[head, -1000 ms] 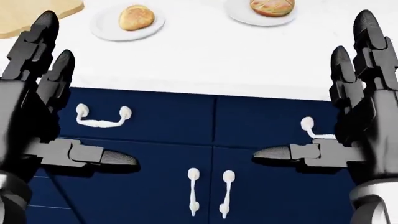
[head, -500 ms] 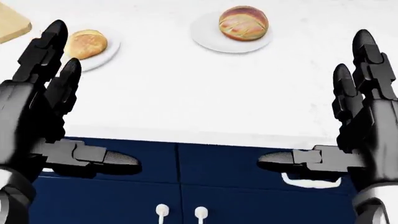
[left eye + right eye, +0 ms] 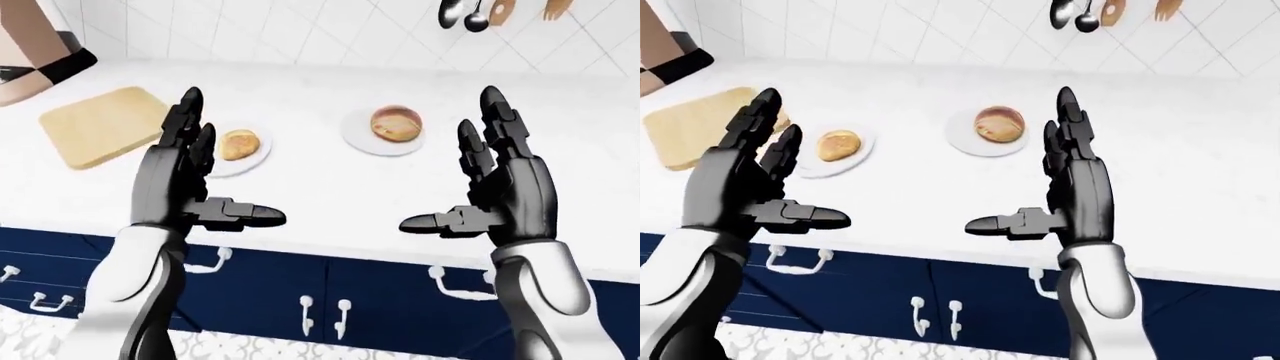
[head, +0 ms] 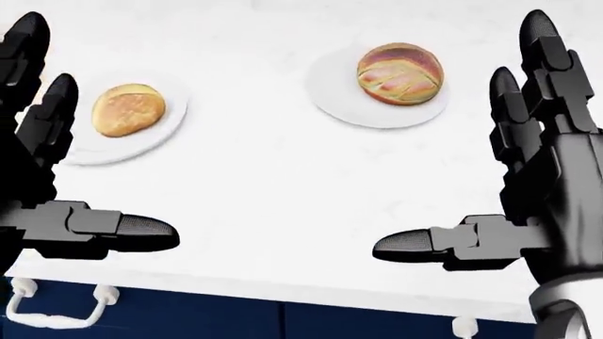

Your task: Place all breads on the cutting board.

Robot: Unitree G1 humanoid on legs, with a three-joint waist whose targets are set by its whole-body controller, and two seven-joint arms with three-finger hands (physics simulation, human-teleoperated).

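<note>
A small golden bun (image 4: 128, 109) lies on a white plate (image 4: 162, 134) at the left of the white counter. A larger scored round loaf (image 4: 399, 73) lies on a second white plate (image 4: 330, 95) to its right. A light wooden cutting board (image 3: 100, 124) lies bare further left in the left-eye view. My left hand (image 3: 222, 169) is open, fingers up and thumb pointing inward, just below and left of the bun plate. My right hand (image 3: 450, 161) is open the same way, below and right of the loaf plate. Neither hand touches anything.
Navy cabinet doors with white handles (image 3: 322, 321) run below the counter edge (image 4: 283, 288). Utensils (image 3: 465, 13) hang on the tiled wall at the top. A brown and black object (image 3: 35, 56) stands at the top left, beside the board.
The whole picture has shifted: the camera moved toward the counter and tilted up, so the cabinet fronts have nearly left the head view. Both hands stay open and raised.
</note>
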